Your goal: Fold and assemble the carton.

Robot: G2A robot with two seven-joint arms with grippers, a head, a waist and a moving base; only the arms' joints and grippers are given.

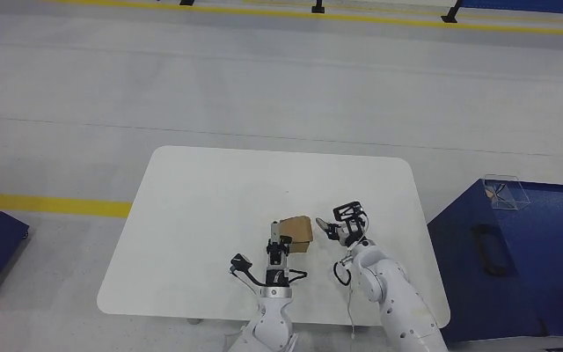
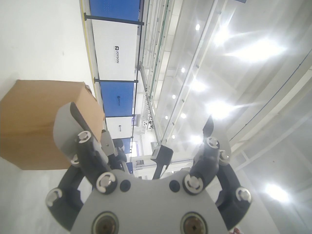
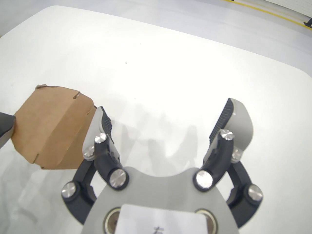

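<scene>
**Ana:** Where does the carton sit, and who has hold of it?

**Ben:** The carton (image 1: 296,233) stands on the white table (image 1: 220,194), and the table edge nearest it is the one on the robot's side. Nobody has hold of it. The left gripper (image 1: 279,236) is right up against one side of the carton with its jaws spread wide and nothing between them. In its own wrist view, one finger (image 2: 65,127) lies across the carton's brown wall, though I cannot tell whether it presses there.

**Ana:** And the other arm?

**Ben:** The right gripper (image 3: 165,118) is at the carton's opposite side, also spread apart and empty. Its nearer finger is just beside the cardboard, and I cannot say that it touches.

**Ana:** So how far along are we?

**Ben:** Well along, I would judge. The carton has a box shape with upright walls, seen from the left wrist. From the right wrist, a rounded flap (image 3: 73,113) lies folded over it along a crease, with small slits near its corners.

**Ana:** Finished, then?

**Ben:** I would not say so. Whether that flap is tucked in or only resting, I cannot tell. What seems left is pressing it home and checking the sides hidden from view.
</scene>
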